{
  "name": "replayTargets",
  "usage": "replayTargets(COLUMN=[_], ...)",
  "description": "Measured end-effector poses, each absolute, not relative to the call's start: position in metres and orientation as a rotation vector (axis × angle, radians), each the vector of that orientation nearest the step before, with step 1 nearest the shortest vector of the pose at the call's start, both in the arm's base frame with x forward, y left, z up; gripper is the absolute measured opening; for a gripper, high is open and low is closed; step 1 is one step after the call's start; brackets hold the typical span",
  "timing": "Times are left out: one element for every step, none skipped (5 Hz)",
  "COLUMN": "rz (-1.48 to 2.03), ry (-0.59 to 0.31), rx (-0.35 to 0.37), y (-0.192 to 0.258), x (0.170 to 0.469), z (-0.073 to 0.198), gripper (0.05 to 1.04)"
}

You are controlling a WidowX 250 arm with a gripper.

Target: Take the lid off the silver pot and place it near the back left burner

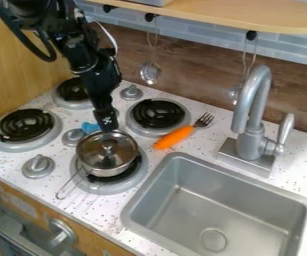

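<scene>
The black gripper hangs down from the upper left, right at the back rim of a small metal pot; whether it touches the pot I cannot tell. The pot has a lid with a knob and stands on the front right burner, its wire handle pointing toward the front left. A blue object lies just left of the gripper, behind the pot. To the right of the gripper, a fork with an orange handle lies on the counter, its tines toward the back.
Other burners are at the back right, back left and front left, with grey knobs between. A sink and a tall faucet occupy the right side. Utensils hang along the back wall.
</scene>
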State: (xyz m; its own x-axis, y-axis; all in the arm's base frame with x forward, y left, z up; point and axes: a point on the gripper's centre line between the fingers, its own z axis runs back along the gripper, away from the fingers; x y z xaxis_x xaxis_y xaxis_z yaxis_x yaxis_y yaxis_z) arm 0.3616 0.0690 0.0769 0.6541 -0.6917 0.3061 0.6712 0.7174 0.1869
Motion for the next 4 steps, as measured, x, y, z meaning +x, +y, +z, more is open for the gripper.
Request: replayTargets(rz=[-0.76, -0.782, -0.783, -0.798], ry=[-0.345, -0.309, -0.297, -0.264], rx=[0.047, 0.061, 0.077, 0.086], y=[0.07, 0.068, 0.072, 0.076], x=[0.354, 0.351, 0.349, 0.347], z=[0.07, 0.059, 0.051, 0.041], gripper=[1.001, 1.001, 1.001, 1.001])
